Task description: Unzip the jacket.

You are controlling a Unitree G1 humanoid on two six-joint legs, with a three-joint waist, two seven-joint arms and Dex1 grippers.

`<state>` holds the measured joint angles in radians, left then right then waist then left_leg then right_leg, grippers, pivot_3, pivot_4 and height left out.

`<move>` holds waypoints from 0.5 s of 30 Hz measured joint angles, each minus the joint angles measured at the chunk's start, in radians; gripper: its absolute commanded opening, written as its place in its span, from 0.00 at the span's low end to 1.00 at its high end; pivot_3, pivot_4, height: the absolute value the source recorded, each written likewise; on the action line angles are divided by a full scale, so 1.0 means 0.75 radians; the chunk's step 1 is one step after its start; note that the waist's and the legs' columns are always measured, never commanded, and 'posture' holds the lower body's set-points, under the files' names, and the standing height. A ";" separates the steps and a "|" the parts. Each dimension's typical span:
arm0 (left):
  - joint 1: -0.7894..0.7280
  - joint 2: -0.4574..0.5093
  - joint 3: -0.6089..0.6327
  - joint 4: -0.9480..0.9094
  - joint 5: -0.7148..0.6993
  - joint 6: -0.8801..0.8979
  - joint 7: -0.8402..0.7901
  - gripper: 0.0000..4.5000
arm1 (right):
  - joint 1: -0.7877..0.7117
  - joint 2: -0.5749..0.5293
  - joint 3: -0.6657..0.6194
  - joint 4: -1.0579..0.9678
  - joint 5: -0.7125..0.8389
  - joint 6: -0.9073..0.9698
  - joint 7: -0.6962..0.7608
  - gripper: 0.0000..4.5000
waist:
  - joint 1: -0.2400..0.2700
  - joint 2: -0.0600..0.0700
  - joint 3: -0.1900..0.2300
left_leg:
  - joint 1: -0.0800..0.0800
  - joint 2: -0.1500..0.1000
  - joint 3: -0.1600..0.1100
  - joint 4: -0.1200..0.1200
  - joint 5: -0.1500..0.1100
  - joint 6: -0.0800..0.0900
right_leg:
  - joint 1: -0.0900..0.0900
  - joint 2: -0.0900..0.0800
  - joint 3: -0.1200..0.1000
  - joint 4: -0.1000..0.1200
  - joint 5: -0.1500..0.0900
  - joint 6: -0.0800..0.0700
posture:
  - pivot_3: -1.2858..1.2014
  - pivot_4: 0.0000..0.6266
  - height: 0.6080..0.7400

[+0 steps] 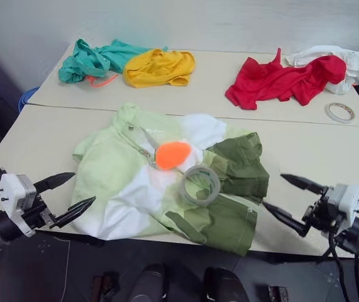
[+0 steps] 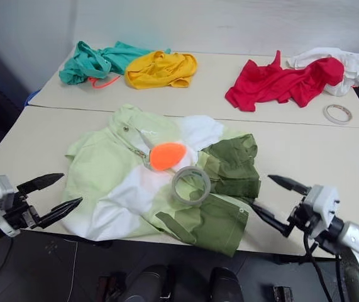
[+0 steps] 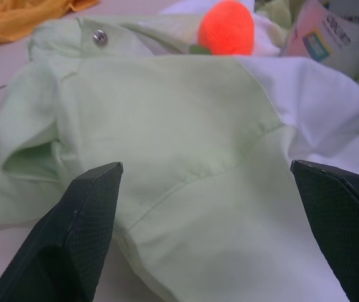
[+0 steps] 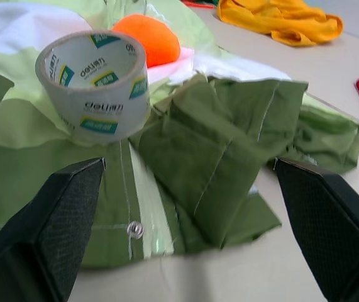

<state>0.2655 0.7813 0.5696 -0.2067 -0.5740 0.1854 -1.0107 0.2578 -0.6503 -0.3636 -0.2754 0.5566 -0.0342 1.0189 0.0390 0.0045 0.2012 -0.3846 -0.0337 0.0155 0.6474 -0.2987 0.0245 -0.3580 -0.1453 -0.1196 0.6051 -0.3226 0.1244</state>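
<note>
Spread wide and holding nothing, the two black fingers of my left gripper [image 1: 72, 192] hover at the near left edge of the pale tabletop [image 1: 41, 135], just beside the light-green shoulder of the jacket. That large light-green, white and dark olive colour-block fabric jacket [image 1: 135, 182] lies crumpled across the near table between my hands, a metal snap [image 3: 100, 38] showing at its collar. On top of it sit a bright orange rounded object [image 1: 172, 154] and, touching its near side, a grey roll of packing tape [image 1: 199, 185] standing on the cloth over the front. Beyond, on the far table, lie a teal garment [image 1: 94, 60], a plain yellow garment [image 1: 159, 67], a plain red garment [image 1: 280, 82], a white cloth [image 1: 349, 63] and a thin tape ring [image 1: 340, 112]. At the right, my right gripper [image 1: 285, 197] also gapes empty, near the olive sleeve.
</note>
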 measured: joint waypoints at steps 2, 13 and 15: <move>-0.003 0.005 0.007 0.041 0.010 -0.016 -0.013 1.00 | -0.022 0.001 0.018 0.002 -0.010 -0.011 0.003 0.99 | -0.012 -0.001 0.000 | 0.001 0.000 0.000 0.000 0.000 0.000 | 0.000 0.000 0.002 0.001 0.000 0.000 | 0.52 0.24 1.00; 0.050 0.036 0.058 -0.028 -0.138 0.199 -0.079 1.00 | -0.171 0.023 0.111 0.052 -0.023 -0.022 0.050 0.99 | -0.010 -0.002 0.000 | -0.002 0.007 -0.002 0.004 0.000 0.003 | 0.000 -0.001 0.004 -0.001 0.000 -0.004 | 0.52 0.24 1.00; 0.052 0.036 0.058 -0.070 -0.170 0.233 -0.083 1.00 | -0.180 0.023 0.111 0.065 -0.031 -0.033 0.061 0.99 | -0.016 -0.002 0.000 | -0.001 0.007 0.000 0.005 -0.001 0.003 | 0.000 -0.001 0.005 -0.001 0.000 -0.004 | 0.52 0.24 1.00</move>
<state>0.3044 0.8084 0.6131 -0.2591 -0.7012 0.3600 -1.0728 0.1231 -0.6334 -0.2802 -0.2267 0.5334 -0.0592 1.0646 0.0266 0.0027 0.2012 -0.3857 -0.0282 0.0155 0.6508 -0.2992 0.0270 -0.3580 -0.1459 -0.1158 0.6040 -0.3224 0.1216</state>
